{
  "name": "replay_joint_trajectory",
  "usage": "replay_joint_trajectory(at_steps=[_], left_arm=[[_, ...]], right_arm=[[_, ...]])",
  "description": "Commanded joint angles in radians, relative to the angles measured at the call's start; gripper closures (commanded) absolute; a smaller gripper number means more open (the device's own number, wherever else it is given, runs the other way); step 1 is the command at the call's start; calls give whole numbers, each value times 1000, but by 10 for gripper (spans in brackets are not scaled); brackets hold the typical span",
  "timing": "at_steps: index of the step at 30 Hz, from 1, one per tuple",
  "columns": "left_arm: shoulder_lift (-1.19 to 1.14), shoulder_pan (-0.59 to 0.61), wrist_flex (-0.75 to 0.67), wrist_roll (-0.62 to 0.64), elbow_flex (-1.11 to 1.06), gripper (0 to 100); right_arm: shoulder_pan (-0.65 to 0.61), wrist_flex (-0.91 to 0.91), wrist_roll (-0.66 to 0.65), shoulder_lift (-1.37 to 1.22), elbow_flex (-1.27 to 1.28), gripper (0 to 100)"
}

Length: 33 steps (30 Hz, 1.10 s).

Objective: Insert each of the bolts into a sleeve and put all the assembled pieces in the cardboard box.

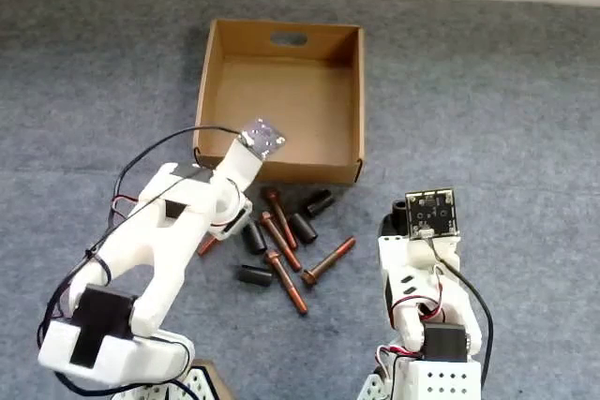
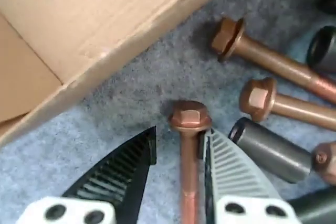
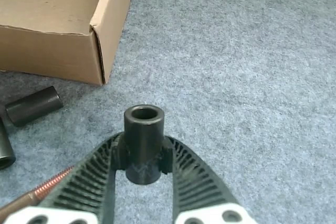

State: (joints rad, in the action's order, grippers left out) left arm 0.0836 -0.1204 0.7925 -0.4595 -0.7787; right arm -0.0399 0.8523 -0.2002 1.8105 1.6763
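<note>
Left wrist view: straddling a bolt near the cardboard box with left claw apart, off-centre, maybe risking skewed pinch; clamping sleeve in right claw.

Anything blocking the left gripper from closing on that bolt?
Nothing visible does. The bolt lies between the fingers of the open left gripper, close against one of them. A loose sleeve lies just outside that finger.
</note>
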Motion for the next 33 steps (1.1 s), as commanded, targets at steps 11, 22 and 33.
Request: replay_joint_trajectory(at_steps=[11, 22, 33], left_arm=[[93, -10, 158, -8, 13, 979], [249, -10, 150, -9, -127, 989], [249, -16, 120, -8, -150, 858]], right_arm=[[-7, 2, 2, 8, 117, 993], [-7, 2, 2, 8, 117, 993], [-7, 2, 2, 8, 117, 993]])
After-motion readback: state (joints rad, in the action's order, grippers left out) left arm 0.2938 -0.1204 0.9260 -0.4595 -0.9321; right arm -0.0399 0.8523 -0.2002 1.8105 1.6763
